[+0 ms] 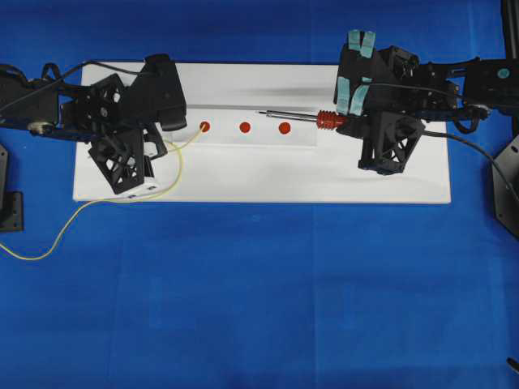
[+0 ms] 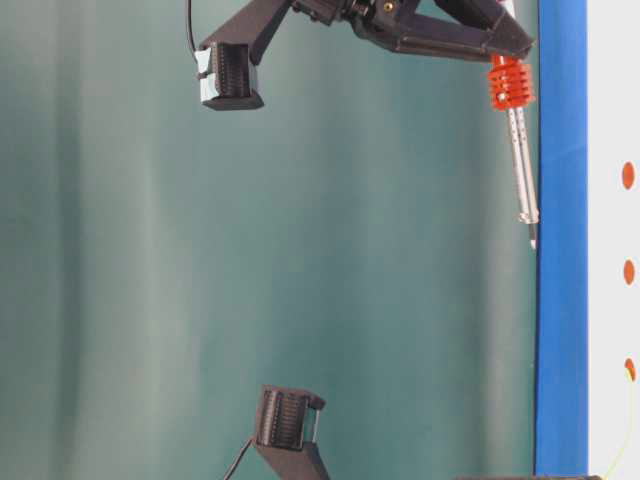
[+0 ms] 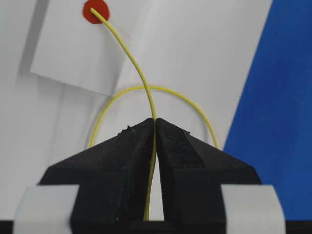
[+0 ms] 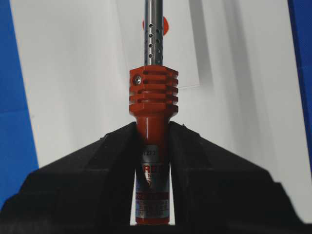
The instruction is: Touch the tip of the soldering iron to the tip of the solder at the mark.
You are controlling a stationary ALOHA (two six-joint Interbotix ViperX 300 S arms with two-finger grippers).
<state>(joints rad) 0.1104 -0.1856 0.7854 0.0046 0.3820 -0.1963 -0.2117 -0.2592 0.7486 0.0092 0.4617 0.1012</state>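
Soldering iron and solder both held over the white board

Soldering iron (image 1: 304, 118) lies level above the white board (image 1: 259, 174), red handle clenched in the right hand (image 4: 152, 141), shaft pointing toward the board's left end; tip sits above and between the middle red dot (image 1: 245, 127) and right red dot (image 1: 284, 128). Solder (image 3: 127, 53) is pinched in the shut left hand (image 3: 155, 124), free end resting on the left red dot (image 1: 204, 126); the rest loops off the board's front edge onto the blue worktop (image 1: 259, 300). Tips well apart.
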